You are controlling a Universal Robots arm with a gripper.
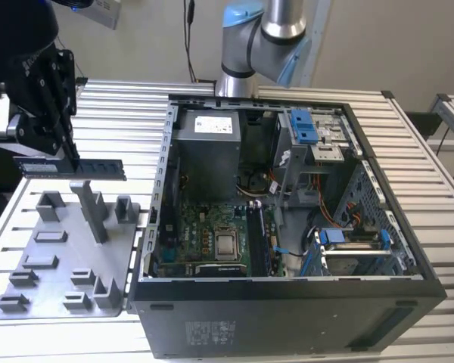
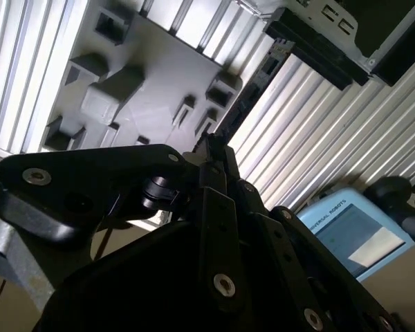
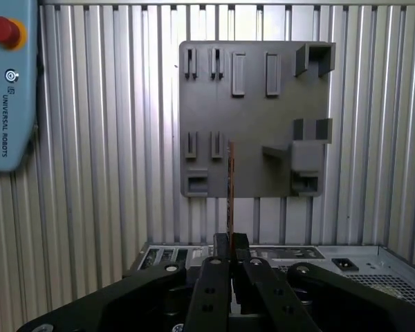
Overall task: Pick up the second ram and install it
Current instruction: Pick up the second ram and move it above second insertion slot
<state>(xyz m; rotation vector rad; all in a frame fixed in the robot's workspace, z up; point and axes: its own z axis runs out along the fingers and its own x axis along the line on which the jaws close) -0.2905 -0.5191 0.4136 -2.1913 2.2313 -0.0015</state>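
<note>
Exterior view: the black metal gripper point(image 1: 70, 159) hung over the table's ribbed aluminium slats point(image 1: 121, 113) at that view's left. Its jaws were pinched narrow on the memory stick point(image 1: 98, 169), a long, thin, flat dark board held level and lengthwise. The stick was in the air above the matte grey plastic holder plate point(image 1: 57, 261), just over the plate's tall post point(image 1: 91, 208); whether stick and post touched could not be told. The fingers covered part of the stick, and the frame edge cut off the gripper's upper body.

Beside the plate lay the open computer case point(image 1: 287, 325), boxy black sheet metal with a green circuit board point(image 1: 204, 227) inside and blue plastic clips.

In the first wrist view the stick appeared edge-on, a thin brownish line rising from between the fingertips across the plate, its near end hidden in the grip. A pale blue pendant point(image 3: 10, 104) with a round red button point(image 3: 3, 31) was cropped at the border.

In the second wrist view the gripper's dark bolted linkage blocked much of the scene, and the stick was hard to make out.
</note>
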